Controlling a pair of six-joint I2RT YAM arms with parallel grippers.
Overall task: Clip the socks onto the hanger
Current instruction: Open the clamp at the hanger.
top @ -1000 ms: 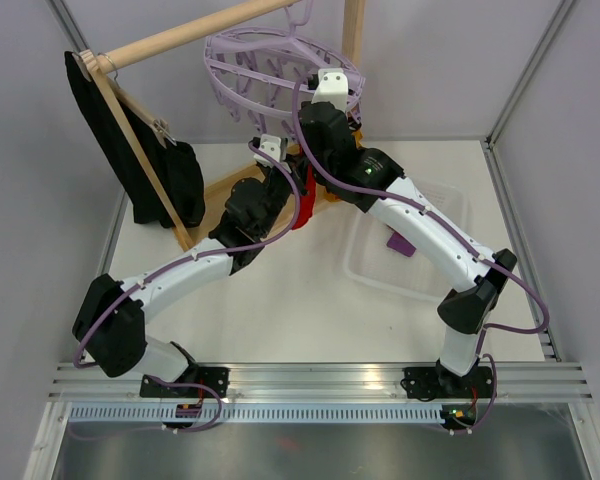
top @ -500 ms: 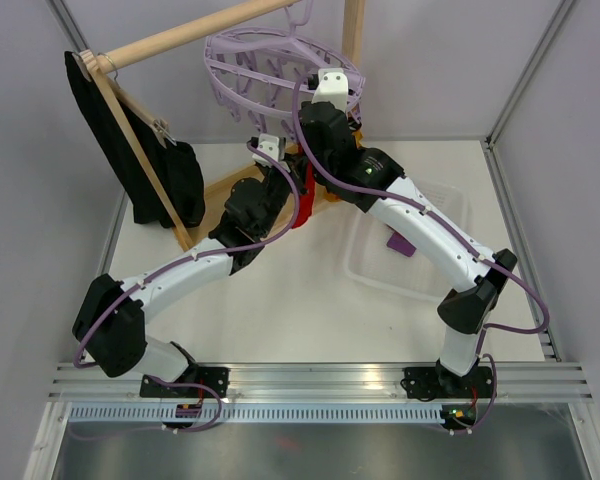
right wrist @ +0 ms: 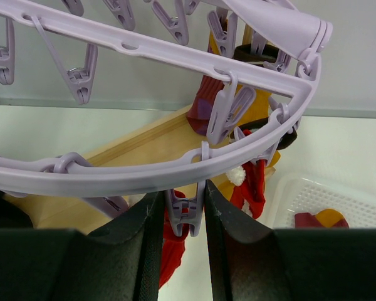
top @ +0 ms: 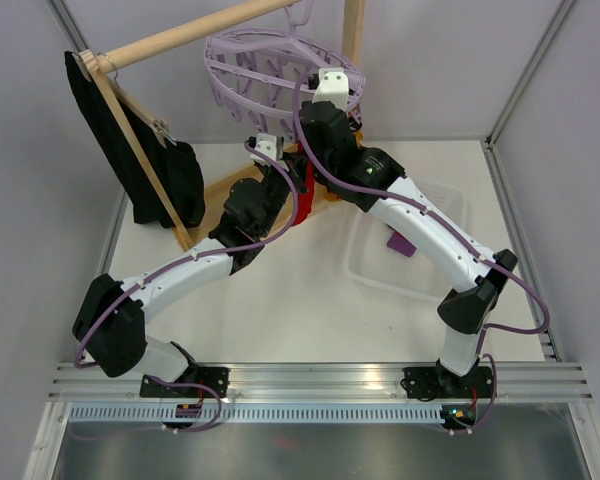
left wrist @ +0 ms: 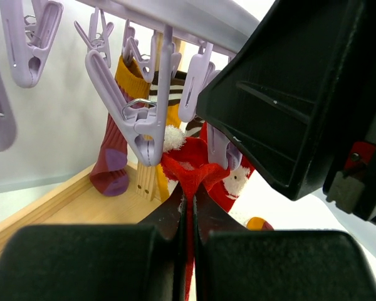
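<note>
Red sock [left wrist: 197,170] upright in left gripper [left wrist: 189,210], cuff seemingly at right gripper's [right wrist: 182,199] peg [right wrist: 187,217]

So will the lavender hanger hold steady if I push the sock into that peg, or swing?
Likely swings: the hanger seems hung by its hook alone and sits tilted. The peg in the right hand dangles from the ring, so it may pivot. The red sock in the left hand droops, probably too limp to push with.
</note>
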